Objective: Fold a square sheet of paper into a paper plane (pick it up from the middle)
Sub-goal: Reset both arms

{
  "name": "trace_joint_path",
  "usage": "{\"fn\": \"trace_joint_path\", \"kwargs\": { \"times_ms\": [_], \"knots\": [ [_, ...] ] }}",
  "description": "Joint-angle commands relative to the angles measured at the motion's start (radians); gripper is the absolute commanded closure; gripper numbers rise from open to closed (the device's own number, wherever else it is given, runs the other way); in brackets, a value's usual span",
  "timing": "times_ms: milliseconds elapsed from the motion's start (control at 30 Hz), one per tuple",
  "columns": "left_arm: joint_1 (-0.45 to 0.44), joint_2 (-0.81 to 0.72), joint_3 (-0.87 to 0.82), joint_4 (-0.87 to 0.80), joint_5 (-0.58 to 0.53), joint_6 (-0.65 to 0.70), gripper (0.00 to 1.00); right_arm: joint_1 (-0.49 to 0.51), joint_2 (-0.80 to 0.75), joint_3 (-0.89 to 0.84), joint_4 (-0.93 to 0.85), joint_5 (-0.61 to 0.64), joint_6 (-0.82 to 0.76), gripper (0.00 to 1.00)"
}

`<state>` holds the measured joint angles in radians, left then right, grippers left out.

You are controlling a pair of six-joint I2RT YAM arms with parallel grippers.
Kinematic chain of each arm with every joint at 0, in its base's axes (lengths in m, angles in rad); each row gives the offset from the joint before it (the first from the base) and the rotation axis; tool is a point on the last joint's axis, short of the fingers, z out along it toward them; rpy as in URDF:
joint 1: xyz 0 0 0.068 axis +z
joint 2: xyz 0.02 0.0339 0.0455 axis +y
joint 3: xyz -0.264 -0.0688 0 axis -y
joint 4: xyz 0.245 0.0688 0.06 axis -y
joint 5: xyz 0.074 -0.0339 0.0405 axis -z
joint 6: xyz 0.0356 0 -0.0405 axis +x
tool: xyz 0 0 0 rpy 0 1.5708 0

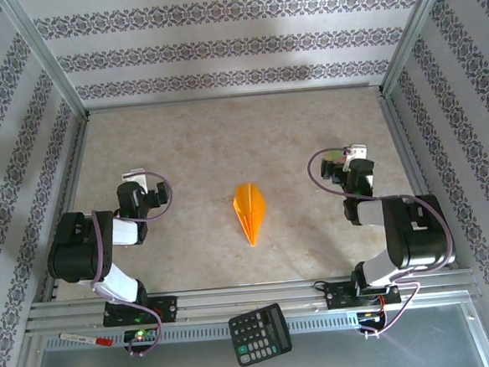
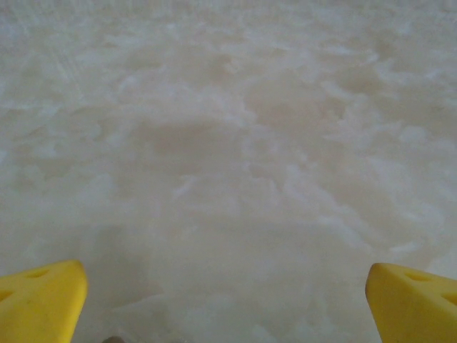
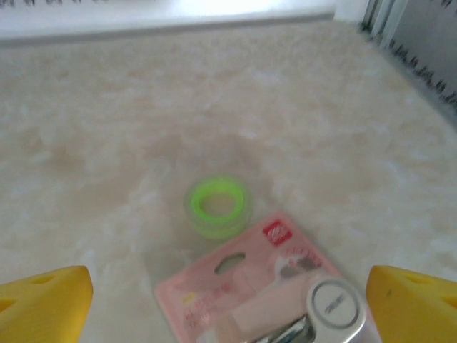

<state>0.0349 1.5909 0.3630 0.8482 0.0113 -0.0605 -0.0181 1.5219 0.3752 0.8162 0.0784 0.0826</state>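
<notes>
Top external observer: Flat on the desk (image 1: 224, 134), paper plane (image 1: 252, 212), folded into a narrow orange dart, sharp tip toward the arm bases. Left of the plane and well apart, left gripper (image 1: 141, 181). Right of the plane and just as far off, right gripper (image 1: 352, 156). No contact with the plane on either side.

Wrist observer: From the left wrist, left gripper spread wide, yellow fingers (image 2: 43, 300) at the two lower corners, bare desk between, nothing held.

Top external observer: And off to the plane's right?

Wrist observer: Same again: right gripper spread wide, holding nothing. Ahead of its fingers (image 3: 43, 300), a green ring (image 3: 218, 206), then a pink packet (image 3: 235, 296) just nearer, with a round silver piece (image 3: 334, 307) at the packet's corner, kind unclear. Fingers apart from all three.

Top external observer: Nearer than the plane, past the desk's edge, black calculator (image 1: 261, 333) on the rail (image 1: 253, 299). Nearer and far left of the plane, a red-and-white pen (image 1: 86, 338).
</notes>
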Motion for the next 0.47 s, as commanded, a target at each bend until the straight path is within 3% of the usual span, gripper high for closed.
{"fn": "trace_joint_path", "kwargs": {
  "times_ms": [0, 433],
  "knots": [
    [0.006, -0.007, 0.01, 0.112, 0.027, 0.02, 0.0, 0.002, -0.01, -0.008, 0.118, -0.071, -0.015, 0.02],
    [0.005, 0.002, 0.013, 0.12, 0.068, 0.034, 0.0, 0.037, 0.001, 0.002, 0.115, -0.042, -0.054, 0.02]
  ]
}}
